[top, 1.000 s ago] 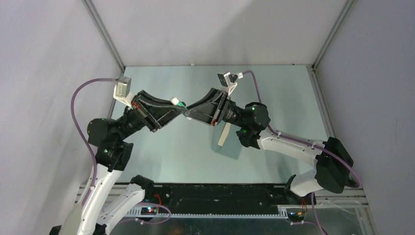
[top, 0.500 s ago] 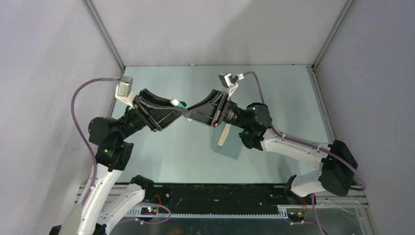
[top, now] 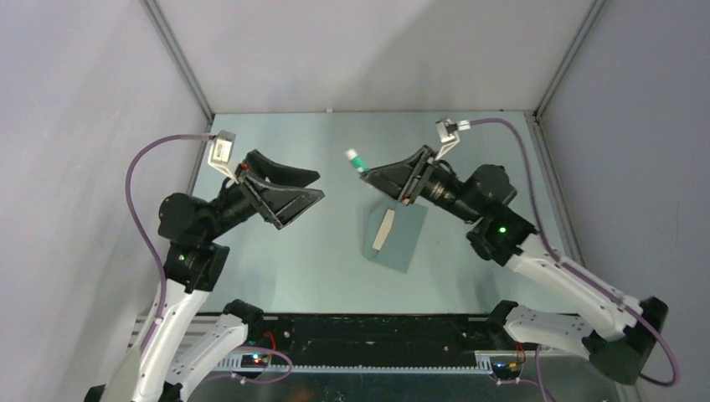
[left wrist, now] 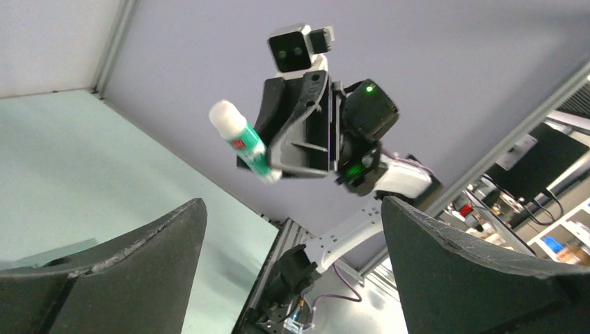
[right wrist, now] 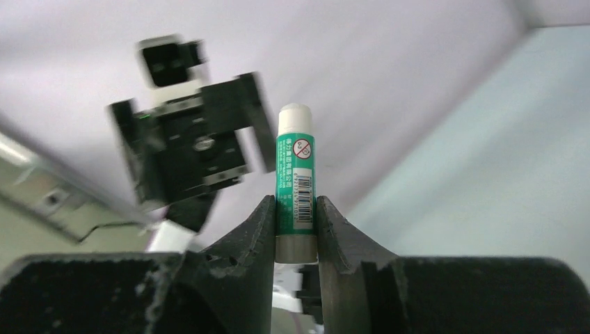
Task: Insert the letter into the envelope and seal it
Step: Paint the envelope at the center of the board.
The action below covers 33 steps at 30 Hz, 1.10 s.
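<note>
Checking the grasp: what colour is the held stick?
The stick is green, white-tipped; right wrist view.

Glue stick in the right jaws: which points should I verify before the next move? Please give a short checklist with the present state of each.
1. Grip on the glue stick: ok. The right gripper has its jaws closed on the lower body.
2. Left gripper free: ok. Jaws wide open, nothing between them.
3. Glue stick cap removed: cannot tell. Only a white end shows.
4. Envelope flat on the table: ok.
5. Letter fully inside: cannot tell. A tan strip shows on the envelope.
</note>
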### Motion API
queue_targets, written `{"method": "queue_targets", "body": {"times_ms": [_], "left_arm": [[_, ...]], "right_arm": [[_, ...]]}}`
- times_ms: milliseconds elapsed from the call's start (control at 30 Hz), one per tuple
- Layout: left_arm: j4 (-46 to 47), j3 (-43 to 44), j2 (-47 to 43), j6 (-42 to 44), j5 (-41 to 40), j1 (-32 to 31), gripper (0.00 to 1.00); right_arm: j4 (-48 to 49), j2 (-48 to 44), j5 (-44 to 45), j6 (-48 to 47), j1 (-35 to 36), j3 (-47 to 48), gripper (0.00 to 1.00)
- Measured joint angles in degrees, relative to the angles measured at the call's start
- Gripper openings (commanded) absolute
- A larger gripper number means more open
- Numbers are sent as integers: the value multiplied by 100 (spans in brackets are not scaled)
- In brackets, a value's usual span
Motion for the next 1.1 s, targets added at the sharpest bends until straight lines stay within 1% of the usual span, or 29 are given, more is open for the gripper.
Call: {"method": "queue_targets", "body": {"times_ms": [100, 233, 367, 533, 600, 700, 867, 1000, 1100], "left_arm": [[-376, 9, -66, 186, -175, 0, 100], [-916, 107, -7, 407, -402, 0, 100], [-1493, 216, 387, 557, -686, -17, 100], [-2332, 214, 1001, 715, -1268, -229, 99], [-2603, 201, 1274, 726, -1460, -354, 97], [-2542, -37, 1554, 599, -1596, -448, 93], [-2328, -625, 2264, 540, -1840, -490, 92], [-2343, -737, 2920, 656, -2140, -566, 93], [-2347, -748, 3152, 758, -2400, -616, 93]], "right_arm": [[-1687, -439, 313, -466, -496, 275, 0], [-3971, -494, 540, -1130, -1121, 1217, 0], [-5853, -313, 656, -1628, -1248, 1921, 0], [-7521, 22, 678, -1919, -1248, 2059, 0], [-8065, 221, 704, -1985, -1246, 2059, 0], [-8662, 588, 787, -2033, -1178, 2063, 0], [-9099, 1508, 1016, -2118, -955, 2175, 0], [-9388, 2544, 1172, -2273, -933, 2802, 0], [-9615, 3320, 1342, -2465, -931, 3407, 0]]}}
